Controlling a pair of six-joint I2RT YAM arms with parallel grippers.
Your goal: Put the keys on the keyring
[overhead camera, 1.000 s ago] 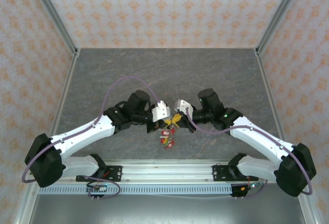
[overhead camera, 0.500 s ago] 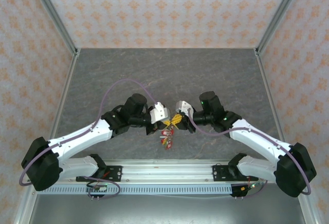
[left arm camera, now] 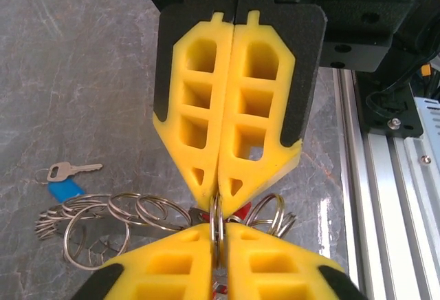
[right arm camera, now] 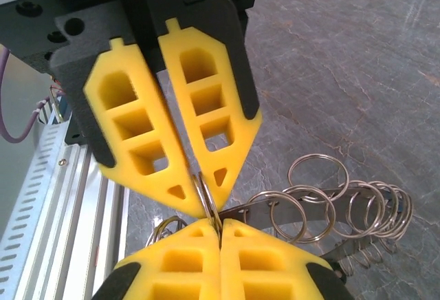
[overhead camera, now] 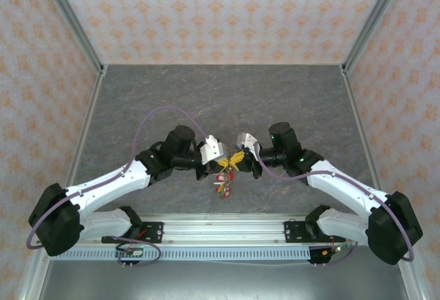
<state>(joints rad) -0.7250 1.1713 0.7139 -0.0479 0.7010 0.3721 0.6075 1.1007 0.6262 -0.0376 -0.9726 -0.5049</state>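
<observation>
My left gripper (left arm camera: 220, 239) (overhead camera: 221, 165) and right gripper (right arm camera: 220, 237) (overhead camera: 236, 158) meet tip to tip over the table's middle. The right is shut on a small split ring (left arm camera: 217, 216) (right arm camera: 206, 200) and the left is slightly open around it, seen edge-on between the yellow pads. That ring belongs to the keyring (right arm camera: 302, 209), a thin grey metal band threaded with several split rings (right arm camera: 317, 175) (left arm camera: 117, 210). Keys with red tags (overhead camera: 223, 181) hang below the two grippers. One loose key (left arm camera: 72, 170) with a blue tag (left arm camera: 65, 190) lies flat on the table, apart from the bunch.
The grey stone-patterned table (overhead camera: 220, 100) stretches open behind the arms. An aluminium rail (overhead camera: 220, 230) runs along the near edge, close under the grippers (left arm camera: 385, 176). Patterned walls enclose the table on three sides.
The left gripper has opened slightly and the left arm's elbow has shifted left. The bunch stays pinched in the right gripper.
</observation>
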